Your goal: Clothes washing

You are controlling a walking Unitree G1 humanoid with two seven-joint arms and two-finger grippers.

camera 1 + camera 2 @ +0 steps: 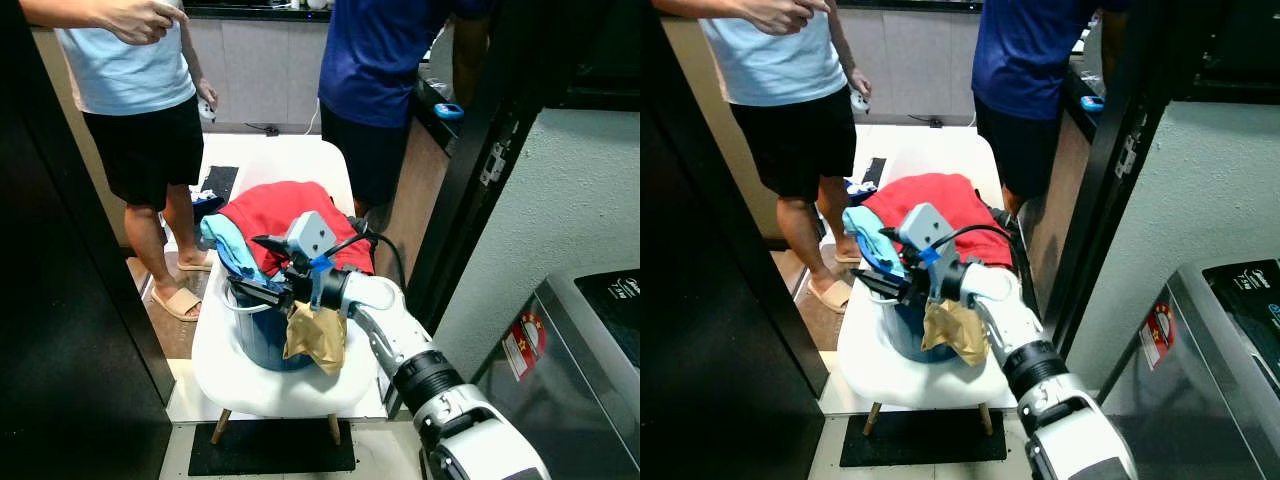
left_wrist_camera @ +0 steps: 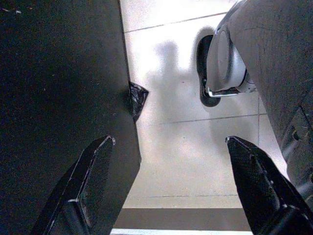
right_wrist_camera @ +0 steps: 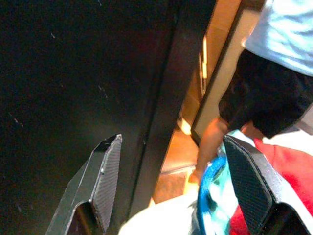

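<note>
Right gripper (image 1: 262, 268), jaws released, above laundry bucket (image 1: 262, 335) on white chair (image 1: 290, 385); left gripper (image 2: 168, 188) likewise released

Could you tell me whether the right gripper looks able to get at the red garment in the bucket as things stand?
Probably yes. The right gripper is open and sits right at the blue bucket on the white chair, beside the red garment. Nothing blocks the way, though it points sideways past the light blue cloth.

You get head stereo pair looking forward-down — both share white chair (image 1: 290, 385). Left wrist camera faces floor (image 2: 186, 161); right wrist — close over chair.
</note>
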